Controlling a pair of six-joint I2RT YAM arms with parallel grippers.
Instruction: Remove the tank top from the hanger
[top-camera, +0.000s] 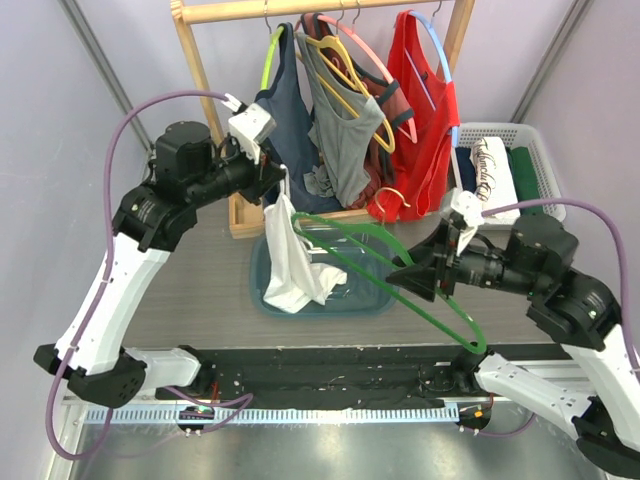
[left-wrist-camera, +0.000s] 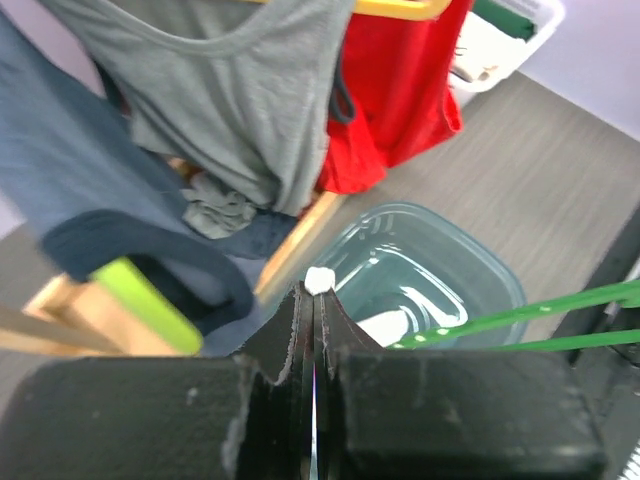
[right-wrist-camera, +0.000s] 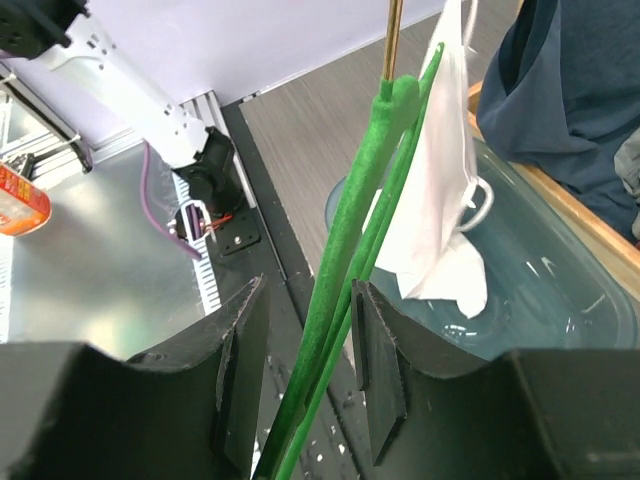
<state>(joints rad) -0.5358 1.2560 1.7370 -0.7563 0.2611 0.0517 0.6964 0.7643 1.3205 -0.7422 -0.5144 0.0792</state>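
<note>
Grey wood-grain table (top-camera: 200, 290) runs from the arm bases back to a lilac wall (top-camera: 60, 150). Nearest, the right gripper (right-wrist-camera: 310, 300) has its jaws closed narrowly on the hanger (top-camera: 445, 325), a green loop of thin bars. The right wrist view shows the hanger's spongy, foam-like skin and bare brassy stem.

Beyond it sits the bin (top-camera: 372, 300), a rounded rectangle of clear teal plastic, glossy with reflections in the left wrist view. Over the bin's left side hangs the top (top-camera: 290, 255), white, thin and creased, its lower end down in the bin. The overhead view shows it dangling from the left gripper (left-wrist-camera: 315, 295). The left wrist view adds that the black jaws are pressed together with a tuft of white cloth pinched at their tips. The hanger's far end lies against the cloth; whether a strap is looped on it I cannot tell.

Behind stands a pale wooden rack (top-camera: 196, 75) carrying a navy tank (top-camera: 290, 120), a grey tank (top-camera: 345, 130) and a red tank (top-camera: 420, 130). Far right, a white slatted basket (top-camera: 500, 127) holds folded clothes (top-camera: 495, 175).
</note>
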